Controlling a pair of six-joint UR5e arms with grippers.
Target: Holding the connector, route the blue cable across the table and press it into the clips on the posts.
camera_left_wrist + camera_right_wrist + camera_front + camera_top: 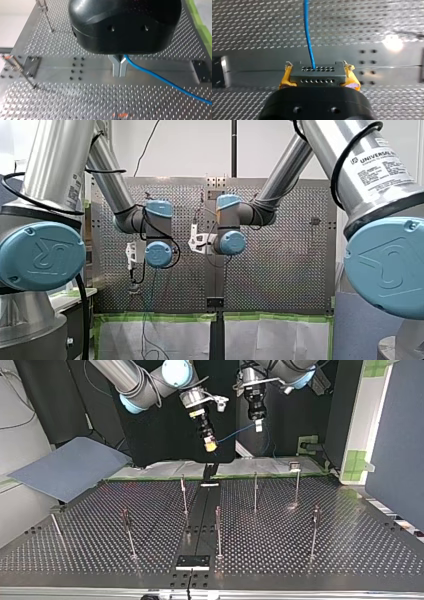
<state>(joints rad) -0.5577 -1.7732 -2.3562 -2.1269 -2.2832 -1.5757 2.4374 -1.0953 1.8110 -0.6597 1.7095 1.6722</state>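
The perforated metal table [350,545] fills the lower part of the top view. A flat blue-grey sheet [70,467] lies off its corner at that view's left, and a dark flat rail [200,515] runs down its middle. The robot's silver right arm [125,377] and left arm [285,367], both with pale-blue joints, hang above the far edge of the table. Thin upright metal posts [255,491] stand well apart from each other on both sides of the rail, between the grippers and the near edge, and the cable hangs above and behind them, touching none. Small clips [295,466] top the posts, but only the one on the far post toward the view's right is plain to see; the others are too small to make out. The right gripper [317,68], with yellow pads, is clamped on the dark grey rectangular connector [318,75], a block with rows of small holes held in the air above the rail. The left gripper [119,73] has its metal fingers pinched together on the thin blue cable [160,80]. The cable leaves the connector, spans the short gap between the two grippers, and beyond the left one runs off the edge of the left wrist view. In the front view the wrist joints largely hide both grippers, and the cable is only a faint line.
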